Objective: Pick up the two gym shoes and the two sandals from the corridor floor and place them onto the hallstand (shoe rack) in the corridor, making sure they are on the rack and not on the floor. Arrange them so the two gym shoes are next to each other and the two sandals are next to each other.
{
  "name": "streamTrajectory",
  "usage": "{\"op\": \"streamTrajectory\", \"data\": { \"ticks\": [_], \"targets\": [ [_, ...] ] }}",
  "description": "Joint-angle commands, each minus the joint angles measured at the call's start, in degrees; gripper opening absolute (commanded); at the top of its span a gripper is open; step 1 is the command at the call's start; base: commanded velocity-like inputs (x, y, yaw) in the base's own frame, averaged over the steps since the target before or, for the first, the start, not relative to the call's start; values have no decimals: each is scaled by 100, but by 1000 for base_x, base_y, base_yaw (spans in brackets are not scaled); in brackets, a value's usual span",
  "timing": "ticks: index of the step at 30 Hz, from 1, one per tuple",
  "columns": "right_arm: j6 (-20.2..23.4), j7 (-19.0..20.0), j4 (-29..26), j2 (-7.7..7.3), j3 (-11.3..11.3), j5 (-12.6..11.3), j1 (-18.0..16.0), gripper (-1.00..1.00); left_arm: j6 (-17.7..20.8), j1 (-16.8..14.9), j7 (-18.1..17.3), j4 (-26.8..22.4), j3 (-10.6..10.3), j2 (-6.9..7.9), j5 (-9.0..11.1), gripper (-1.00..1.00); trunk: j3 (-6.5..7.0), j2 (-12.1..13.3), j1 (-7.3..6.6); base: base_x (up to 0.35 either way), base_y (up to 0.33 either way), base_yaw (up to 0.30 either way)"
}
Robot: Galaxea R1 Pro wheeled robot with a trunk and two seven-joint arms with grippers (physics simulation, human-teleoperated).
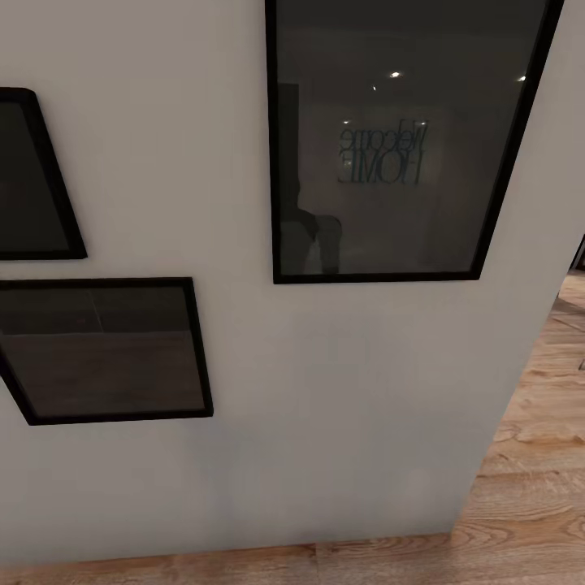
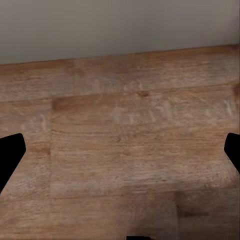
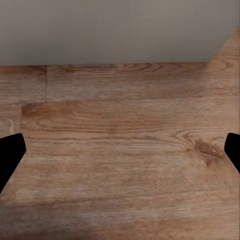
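The gym shoes, the sandals and the hallstand are out of view. Wood-grain corridor floor (image 1: 528, 487) runs along the base of a pale wall. In the left wrist view my left gripper (image 2: 120, 150) is open, its black fingertips (image 2: 11, 152) spread wide over bare planks (image 2: 125, 140) with nothing between them. My right gripper (image 3: 120, 150) is likewise open, its dark fingertips (image 3: 11, 152) far apart above bare floor (image 3: 125, 150).
A pale wall (image 1: 325, 406) stands close in front of me and ends at a corner (image 1: 487, 422) on the right. It carries a large black-framed panel (image 1: 398, 138) and two smaller frames (image 1: 106, 349). Both wrist views show the wall's foot (image 2: 120, 30).
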Motion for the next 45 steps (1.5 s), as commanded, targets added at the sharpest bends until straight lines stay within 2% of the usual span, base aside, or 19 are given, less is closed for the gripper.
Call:
{"op": "streamTrajectory", "data": {
  "ticks": [1, 14, 36, 45],
  "targets": [
    [-19, -6, -9, 8, -2, -6, -21, 100, -30, -5, 1, -12, 2, -4, 5, 100, -6, -3, 0, 0, 0, 0],
    [-16, 2, -58, 35, 3, -13, -200, 100, -339, -41, 5, -185, 8, -51, 33, 100, -6, -3, 0, 0, 0, 0],
    [-9, 20, -94, 24, 8, 11, -217, 100, -379, -40, -22, -195, 47, -73, 50, 100, -6, -3, 0, 0, 0, -3],
    [-4, 22, -92, 19, 1, 12, -221, 100, -383, -37, -34, -177, 50, -43, 48, 100, -6, -3, 0, 0, 0, -196]
  ]
}}
